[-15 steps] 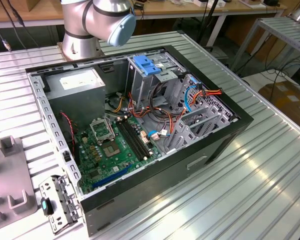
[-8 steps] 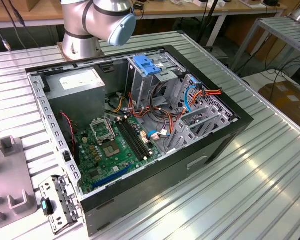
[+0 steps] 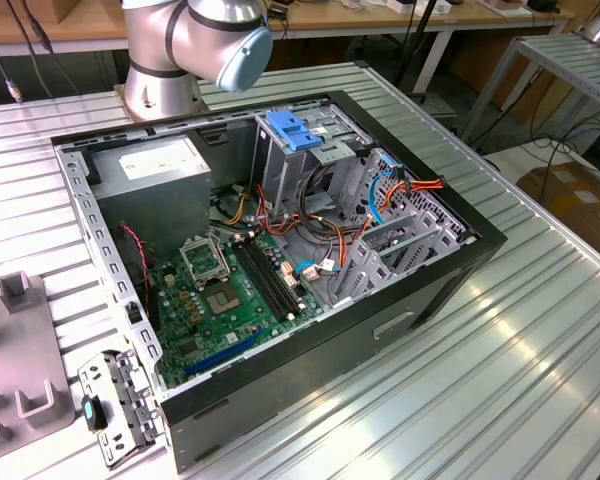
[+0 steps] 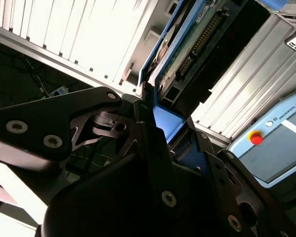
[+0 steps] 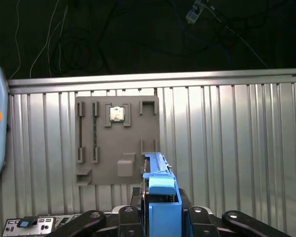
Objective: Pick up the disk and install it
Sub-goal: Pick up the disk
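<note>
In both wrist views my gripper (image 5: pixel 161 213) (image 4: pixel 168 129) is shut on the disk (image 5: pixel 160 190), gripping it edge-on by its blue plastic rail. In the second wrist view the disk (image 4: pixel 187 47) reaches away from the fingers, with its green circuit board and connector pins showing between blue rails. In the first wrist view it hangs above the ribbed metal table (image 5: pixel 227 143), beside a grey fixture plate (image 5: pixel 116 140). The exterior view has the open computer case (image 3: pixel 460 270), whose grey drive cage is topped by a blue slotted bracket (image 3: pixel 295 130).
Inside the case are a grey power supply (image 3: pixel 155 160), a green motherboard (image 3: pixel 230 290) and orange and blue cables (image 3: pixel 380 195). The arm's base joint (image 3: pixel 195 45) stands behind the case. A control pendant with a red button (image 4: pixel 256 138) lies on the table.
</note>
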You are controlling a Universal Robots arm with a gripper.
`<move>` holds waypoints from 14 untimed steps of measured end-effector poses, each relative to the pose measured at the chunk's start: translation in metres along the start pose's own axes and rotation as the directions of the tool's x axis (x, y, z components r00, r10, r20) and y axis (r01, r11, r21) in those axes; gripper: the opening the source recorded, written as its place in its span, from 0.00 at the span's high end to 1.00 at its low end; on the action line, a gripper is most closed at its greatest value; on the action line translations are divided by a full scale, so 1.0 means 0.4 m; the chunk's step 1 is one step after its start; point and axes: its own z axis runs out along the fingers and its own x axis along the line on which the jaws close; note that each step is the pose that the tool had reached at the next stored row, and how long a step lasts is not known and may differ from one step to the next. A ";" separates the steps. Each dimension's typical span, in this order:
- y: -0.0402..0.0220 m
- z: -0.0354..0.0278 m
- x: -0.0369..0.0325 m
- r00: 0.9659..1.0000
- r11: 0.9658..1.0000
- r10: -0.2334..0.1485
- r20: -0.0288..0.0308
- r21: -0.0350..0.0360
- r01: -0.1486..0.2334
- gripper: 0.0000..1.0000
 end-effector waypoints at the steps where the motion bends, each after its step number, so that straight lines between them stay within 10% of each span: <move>1: -0.004 0.000 0.000 1.000 1.000 0.000 0.000 0.000 0.000 0.63; 14: -0.054 -0.001 -0.003 1.000 1.000 0.000 0.000 0.000 0.000 0.63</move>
